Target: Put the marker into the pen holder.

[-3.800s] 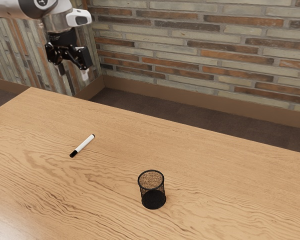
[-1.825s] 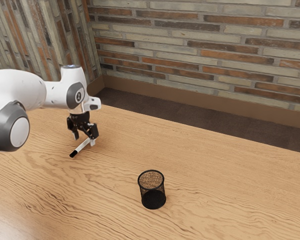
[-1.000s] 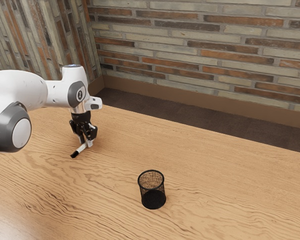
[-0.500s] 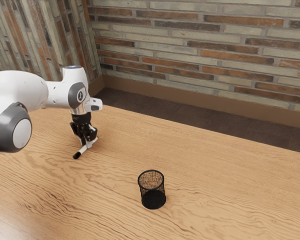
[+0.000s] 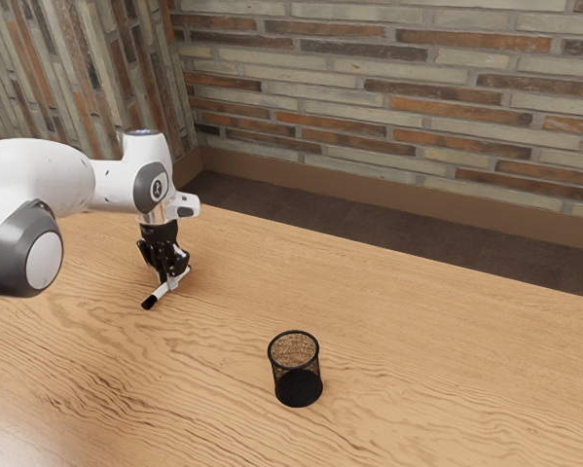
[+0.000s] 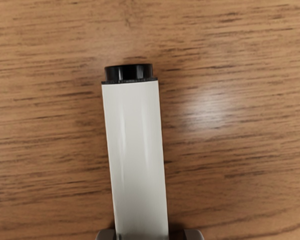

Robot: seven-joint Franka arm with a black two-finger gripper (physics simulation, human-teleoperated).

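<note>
At the exterior view's left, the pincer [image 5: 173, 283], its fingers spread earlier, is now clamped on the marker [image 5: 160, 294], low at the surface [image 5: 427, 379]; the marker's black cap [image 5: 149, 303] has shifted slightly. The mesh pen holder [image 5: 294, 369] stands upright, unmoved, well apart on the wood grain. Brick walls [image 5: 369, 83] and dark floor [image 5: 272, 208] lie beyond.

Looks like an indoor room, sim-rendered; can't say whether home, office or lab. Reads as indoors from the brick wall [image 5: 388, 97] in grey, cream and orange courses, meeting a second wall of upright strips [image 5: 38, 78] at a corner, with brown baseboard [image 5: 369, 190] and dark floor [image 5: 369, 222]. Leans office given the wood-grain bench [image 5: 447, 389], black mesh pen holder [image 5: 297, 387] and marker [image 6: 137, 150]. Leans lab given the white robot arm [image 5: 43, 175]
</note>
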